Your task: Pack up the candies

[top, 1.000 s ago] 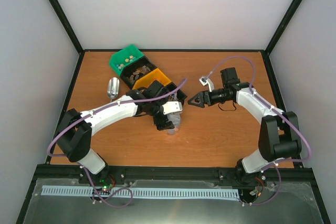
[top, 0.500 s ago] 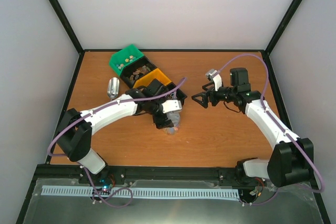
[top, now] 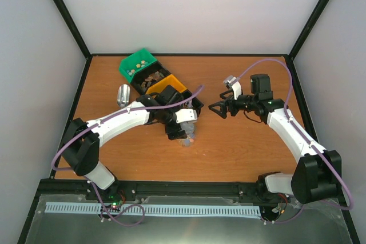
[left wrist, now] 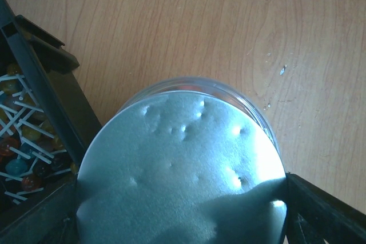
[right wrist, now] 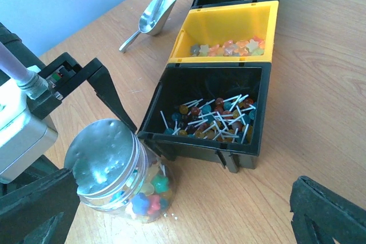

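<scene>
Silver lid (right wrist: 106,155) hides most candies (right wrist: 153,191) in the jar (right wrist: 128,205) below it. Left tool (left wrist: 183,215) holds the lid; right tool (top: 215,109) gapes wide.

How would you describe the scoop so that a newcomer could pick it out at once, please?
On the wooden table, a row of bins runs diagonally from the far left toward the centre. The scoop lies alone on bare wood just left of that row, touching nothing. It is the only shiny silver thing with a handle; the lid on the jar is silver too, but round.
</scene>
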Tool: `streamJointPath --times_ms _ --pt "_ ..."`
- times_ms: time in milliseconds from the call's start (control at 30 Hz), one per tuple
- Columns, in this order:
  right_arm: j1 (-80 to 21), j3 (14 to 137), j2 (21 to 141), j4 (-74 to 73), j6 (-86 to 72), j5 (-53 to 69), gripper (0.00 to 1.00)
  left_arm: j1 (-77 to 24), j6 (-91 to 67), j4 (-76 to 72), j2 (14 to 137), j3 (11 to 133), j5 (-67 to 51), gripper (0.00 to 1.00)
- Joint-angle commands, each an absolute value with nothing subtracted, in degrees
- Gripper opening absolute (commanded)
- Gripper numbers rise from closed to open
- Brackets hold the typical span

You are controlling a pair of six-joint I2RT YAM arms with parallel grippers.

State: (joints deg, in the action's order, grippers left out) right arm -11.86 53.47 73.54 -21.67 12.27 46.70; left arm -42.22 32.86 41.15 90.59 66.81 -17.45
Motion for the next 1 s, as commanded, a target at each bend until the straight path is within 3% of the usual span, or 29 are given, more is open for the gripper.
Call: streamJointPath --times_ms 0,967 --pt "-11.4 53.3 74.1 -22.4 12.8 47.9 1.00 -42.5 34.7 43.3 90.3 67.9 -17.9 0.80" --pt "-11.4 53.2 75.2 -22.4 13.1 48.3 1.00 -44.5 35.5 42.1 88.6 67.6 -17.1 0.82"
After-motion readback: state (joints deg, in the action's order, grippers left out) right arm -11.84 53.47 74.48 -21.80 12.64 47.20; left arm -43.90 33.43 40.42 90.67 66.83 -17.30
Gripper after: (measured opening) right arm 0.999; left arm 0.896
